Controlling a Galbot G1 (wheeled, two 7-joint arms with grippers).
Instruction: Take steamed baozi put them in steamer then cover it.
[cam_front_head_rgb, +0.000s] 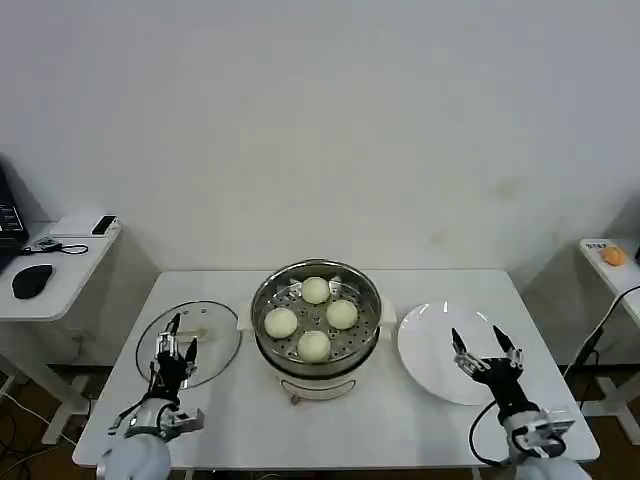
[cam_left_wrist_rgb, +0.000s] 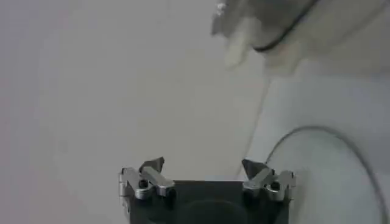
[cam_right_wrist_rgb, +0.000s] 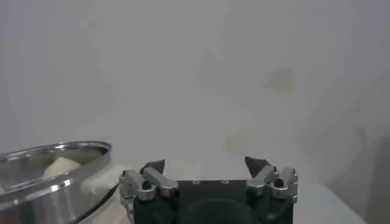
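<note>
The left pincer (cam_front_head_rgb: 174, 338) hangs over the near edge of the glass lid (cam_front_head_rgb: 190, 345), on the steamer's left, its fingers spread fully open and gripping nothing; in the left wrist view its two metal fingertips (cam_left_wrist_rgb: 152, 165) stand well apart with only pale surface between them. The right pincer (cam_front_head_rgb: 486, 350) hovers over the near part of the white plate (cam_front_head_rgb: 430, 340), on the steamer's right, spread wide and empty; the right wrist view shows its dark tips (cam_right_wrist_rgb: 256, 164) apart too.

The steamer (cam_front_head_rgb: 316, 322) sits at the middle of the white bench (cam_front_head_rgb: 400, 430), a round pot of shiny stainless steel on a white base, with a perforated steel tray inside. Four steamed baozi (cam_front_head_rgb: 314, 346) lie on that tray, smooth, round and cream-white, set in a diamond and not touching one another. The lid is flat on the bench, clear with a dark rim and a whitish handle. The plate is smooth, glossy and bare.
</note>
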